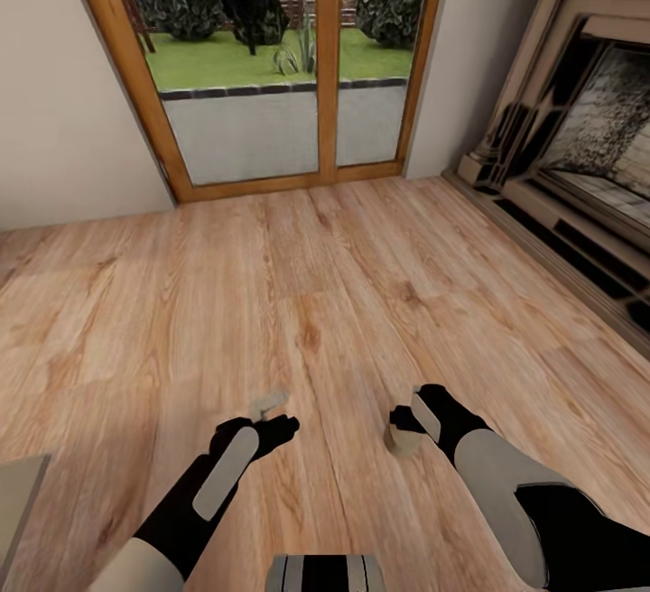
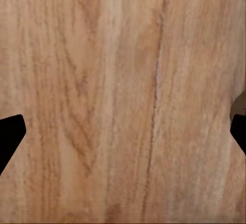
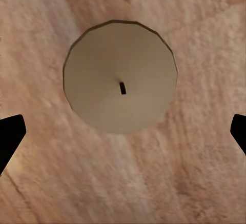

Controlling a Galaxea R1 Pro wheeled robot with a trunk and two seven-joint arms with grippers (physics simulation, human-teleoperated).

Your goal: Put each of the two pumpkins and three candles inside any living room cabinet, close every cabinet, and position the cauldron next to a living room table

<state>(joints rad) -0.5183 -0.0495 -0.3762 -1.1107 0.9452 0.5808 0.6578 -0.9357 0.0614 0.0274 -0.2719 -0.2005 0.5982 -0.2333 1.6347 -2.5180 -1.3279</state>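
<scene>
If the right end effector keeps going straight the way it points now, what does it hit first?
Most likely the candle, seen top-on between its spread fingertips, standing on the wood floor. How far off is unclear.

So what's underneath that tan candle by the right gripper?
Plain wooden floor all around the candle. The patch directly beneath it is covered by the candle itself.

floor (image 1: 361, 285): wood planks | glass doors (image 1: 280, 60): garden beyond | fireplace (image 1: 587, 141): right
</scene>
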